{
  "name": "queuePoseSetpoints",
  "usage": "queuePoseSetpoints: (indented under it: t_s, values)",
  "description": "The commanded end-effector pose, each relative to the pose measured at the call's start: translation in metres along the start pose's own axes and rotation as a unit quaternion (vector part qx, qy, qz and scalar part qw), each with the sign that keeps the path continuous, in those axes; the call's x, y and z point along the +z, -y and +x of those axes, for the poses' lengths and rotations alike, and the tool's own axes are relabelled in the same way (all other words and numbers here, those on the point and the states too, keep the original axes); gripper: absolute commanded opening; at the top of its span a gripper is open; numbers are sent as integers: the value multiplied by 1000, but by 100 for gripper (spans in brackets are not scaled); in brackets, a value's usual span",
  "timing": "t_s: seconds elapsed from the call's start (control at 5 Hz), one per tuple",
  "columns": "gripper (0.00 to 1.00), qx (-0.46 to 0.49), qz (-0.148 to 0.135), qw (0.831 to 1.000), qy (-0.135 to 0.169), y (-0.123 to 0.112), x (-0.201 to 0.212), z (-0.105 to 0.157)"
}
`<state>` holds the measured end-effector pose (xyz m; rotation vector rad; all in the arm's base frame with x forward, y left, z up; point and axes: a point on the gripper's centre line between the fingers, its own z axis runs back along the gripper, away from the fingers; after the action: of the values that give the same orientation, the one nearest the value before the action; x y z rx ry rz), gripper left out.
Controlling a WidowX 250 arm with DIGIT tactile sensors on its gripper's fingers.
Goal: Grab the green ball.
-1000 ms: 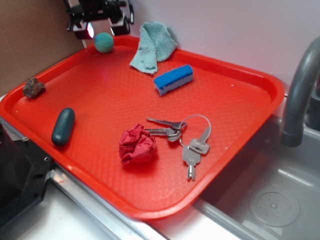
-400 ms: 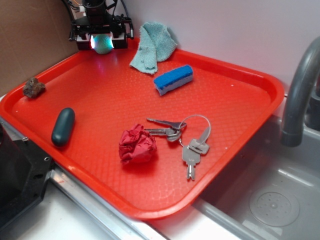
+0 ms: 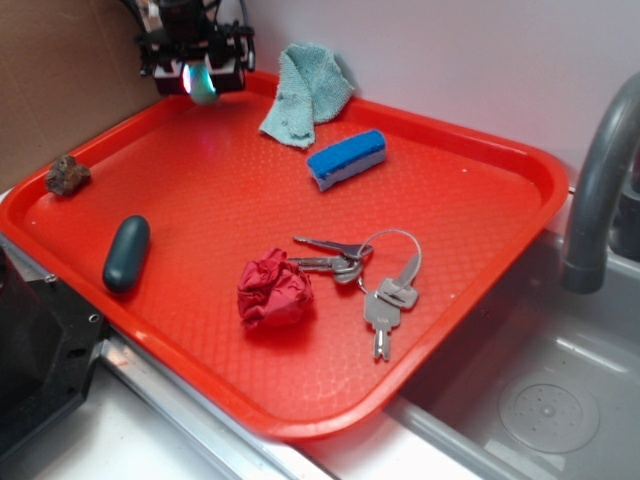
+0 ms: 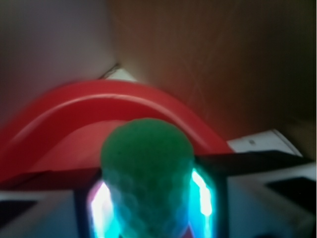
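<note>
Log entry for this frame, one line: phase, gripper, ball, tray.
phase: grasp made | gripper: shut on green ball, squeezed narrow | location: far-left corner of red tray | other items: untouched

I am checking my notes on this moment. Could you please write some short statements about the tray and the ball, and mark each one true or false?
1. The green ball sits squeezed between the gripper fingers. True.
2. The blue sponge lies on top of the keys. False: they lie apart on the red tray.
3. The red paper wad lies beside the keys. True.
4. The teal cloth covers the dark teal pebble. False: the pebble lies uncovered near the tray's opposite edge.
</note>
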<state>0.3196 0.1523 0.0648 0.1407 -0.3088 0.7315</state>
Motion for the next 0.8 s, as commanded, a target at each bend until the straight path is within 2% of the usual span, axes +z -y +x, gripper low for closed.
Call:
queuePoseSetpoints:
  t_s: [0.0,0.2,0.4,0.6]
  values:
    - [0,-113,-55,992,8,10,142,-26]
    - [0,-129,-71,988,-38,9,185,-53]
    - [0,-120,-81,985,-98,-10,217,-71]
    - [0,-141,-81,981,-109,-23,229,-80]
